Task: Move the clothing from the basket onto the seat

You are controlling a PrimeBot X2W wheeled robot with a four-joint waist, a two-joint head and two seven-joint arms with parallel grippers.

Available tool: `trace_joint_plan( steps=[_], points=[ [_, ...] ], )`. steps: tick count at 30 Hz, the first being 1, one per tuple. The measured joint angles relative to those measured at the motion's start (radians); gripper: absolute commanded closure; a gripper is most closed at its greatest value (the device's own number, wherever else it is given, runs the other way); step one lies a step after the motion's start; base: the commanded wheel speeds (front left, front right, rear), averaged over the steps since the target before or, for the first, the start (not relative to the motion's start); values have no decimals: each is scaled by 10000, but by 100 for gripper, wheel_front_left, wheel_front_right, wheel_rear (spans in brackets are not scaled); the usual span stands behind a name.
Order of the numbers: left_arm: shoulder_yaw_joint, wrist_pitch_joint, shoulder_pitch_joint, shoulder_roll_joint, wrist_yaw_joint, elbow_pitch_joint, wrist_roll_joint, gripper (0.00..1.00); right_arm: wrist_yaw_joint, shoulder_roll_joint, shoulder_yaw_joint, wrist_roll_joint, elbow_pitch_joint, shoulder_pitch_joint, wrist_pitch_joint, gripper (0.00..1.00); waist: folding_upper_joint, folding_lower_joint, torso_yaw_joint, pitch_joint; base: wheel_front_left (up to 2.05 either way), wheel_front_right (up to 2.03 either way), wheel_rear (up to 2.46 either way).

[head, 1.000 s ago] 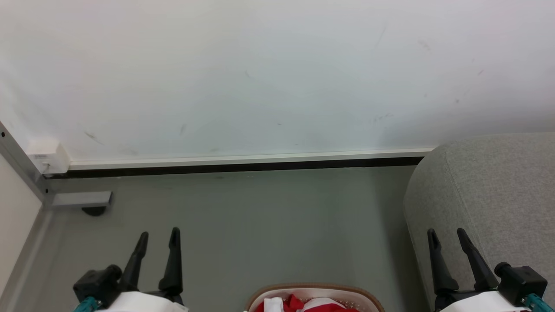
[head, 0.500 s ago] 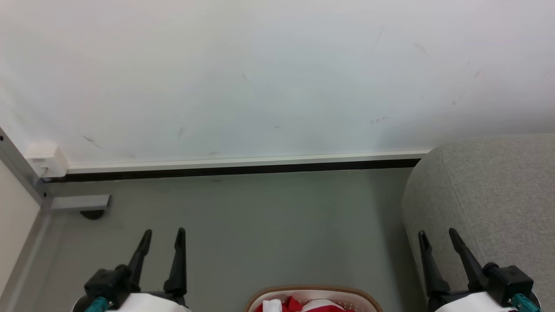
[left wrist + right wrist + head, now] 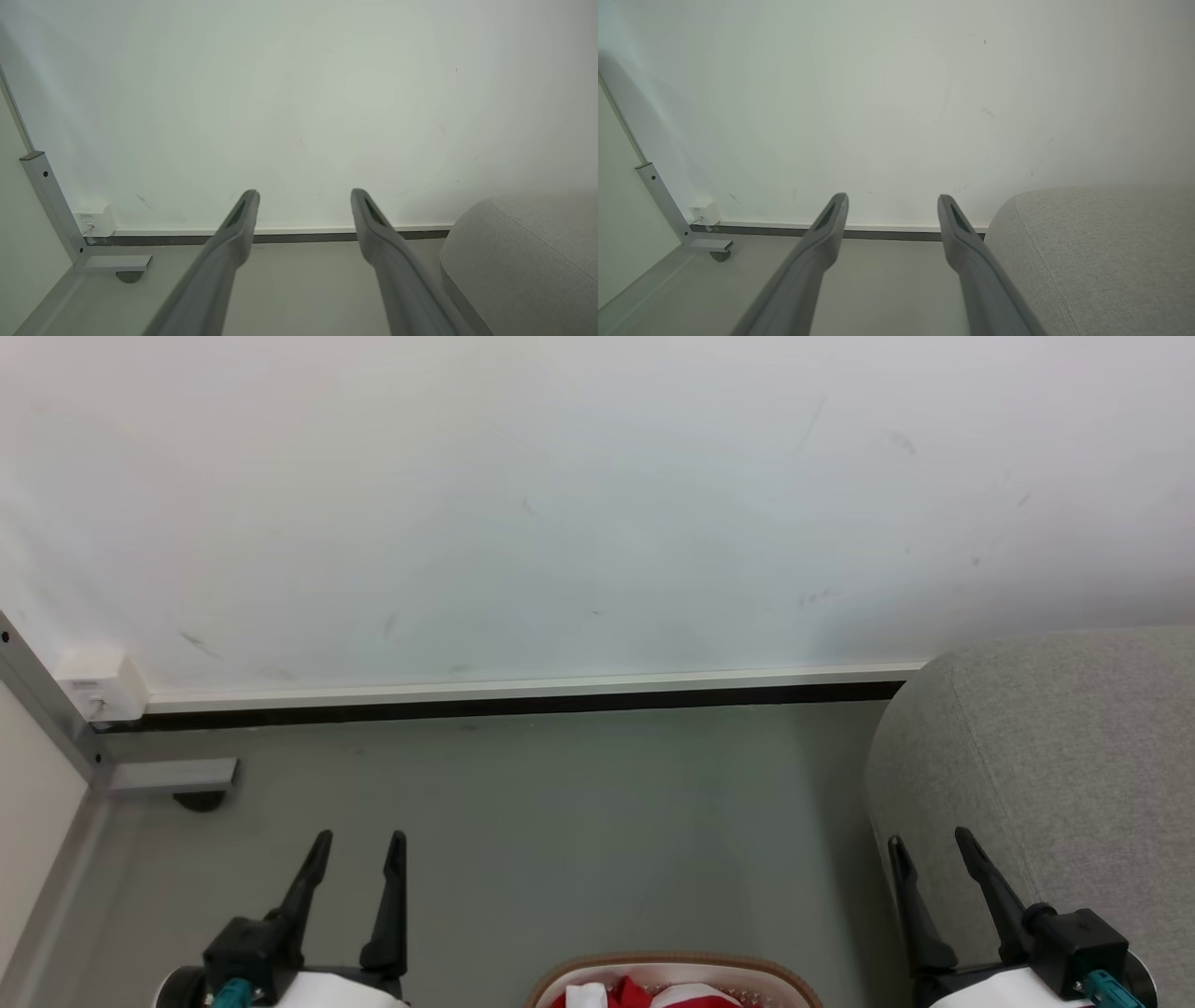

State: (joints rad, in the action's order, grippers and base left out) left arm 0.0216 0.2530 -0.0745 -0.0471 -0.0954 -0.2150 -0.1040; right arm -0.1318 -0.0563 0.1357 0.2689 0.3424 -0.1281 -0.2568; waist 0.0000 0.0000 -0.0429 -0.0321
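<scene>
Left hand (image 3: 361, 837) and right hand (image 3: 929, 838) edged inward, each spread apart; seat (image 3: 1074, 728) coarse, rounded.

The left tool (image 3: 360, 837) stood at the lower left of the head view. Its two long dark fingers (image 3: 301, 887) pointed up, spread apart, with nothing between them. The right tool (image 3: 929, 837) stood at the lower right, likewise wide and empty, its tips leaning slightly leftward. Behind each sat a black wrist block (image 3: 245, 947) and a pale forearm (image 3: 317, 992). In both wrist views the fingers rose parted from the bottom edge.
</scene>
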Motion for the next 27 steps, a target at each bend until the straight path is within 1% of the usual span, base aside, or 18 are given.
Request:
trace_joint_plan(
  steps=[6, 27],
  points=[
    [15, 105, -31, 0, -12, -56, 430, 0, 0, 71, -4, -397, 10, -3, -13, 0, 0, 0, 15, -10, 0, 0, 0],
    [-23, 109, -45, 0, 81, -92, 242, 0, 0, 81, 104, -205, -6, -5, -40, 0, 0, 0, -8, 54, 0, 0, 0]
  ],
)
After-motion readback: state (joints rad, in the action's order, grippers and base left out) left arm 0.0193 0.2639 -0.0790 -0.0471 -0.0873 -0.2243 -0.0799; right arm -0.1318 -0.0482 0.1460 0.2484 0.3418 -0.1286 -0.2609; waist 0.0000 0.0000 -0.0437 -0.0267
